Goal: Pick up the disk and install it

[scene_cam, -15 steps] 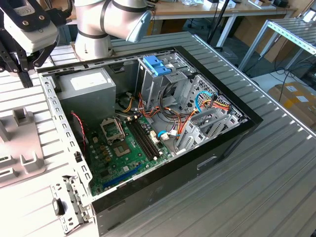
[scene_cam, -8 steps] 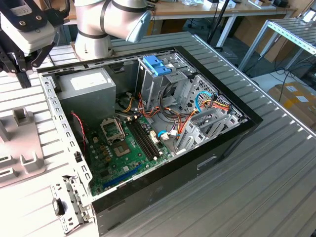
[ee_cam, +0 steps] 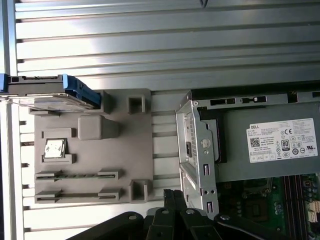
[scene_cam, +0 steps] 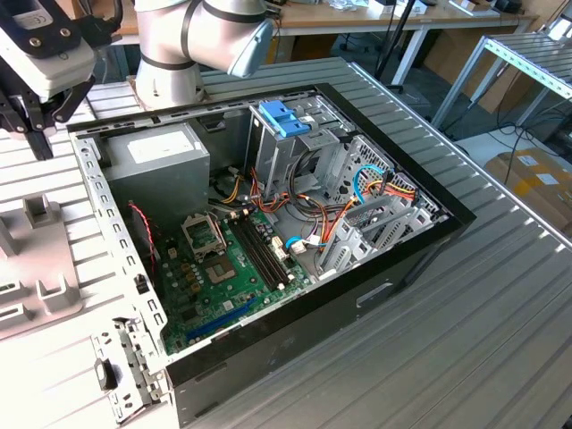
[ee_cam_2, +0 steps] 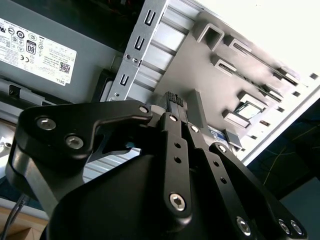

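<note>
The open computer case [scene_cam: 313, 313] lay on its side on the ribbed metal table [scene_cam: 465, 349]. In the exterior view it held a grey power supply [scene_cam: 156, 156] at the far corner and a green motherboard [scene_cam: 237, 268] on the floor nearer the camera. A metal drive cage [scene_cam: 268, 147] topped by a light blue latch [scene_cam: 284, 116] stood beside the power supply, and a tangle of coloured cables [scene_cam: 384, 188] ran toward the exterior view's right. Just beside the case, on the exterior view's left, sat a grey tray [ee_cam: 135, 150] moulded with pockets and slots. The first wrist view looked straight down on this tray. The disk [ee_cam: 42, 92], dark with bright blue side rails, rested at the tray's corner farthest from the case, outside the case and well apart from the gripper [ee_cam: 172, 192]. A small square chip [ee_cam: 54, 148] lay in one of the tray's pockets. The second wrist view looked along the black finger linkages, with the fingertips [ee_cam_2: 173, 98] over the strip between the tray and the case's perforated metal edge. In both wrist views the jaws were pressed together with nothing between them. The exterior view placed the gripper [scene_cam: 37, 143] high at the far left corner of the case, fingers pointing down, below the pale arm [scene_cam: 201, 36].
</note>
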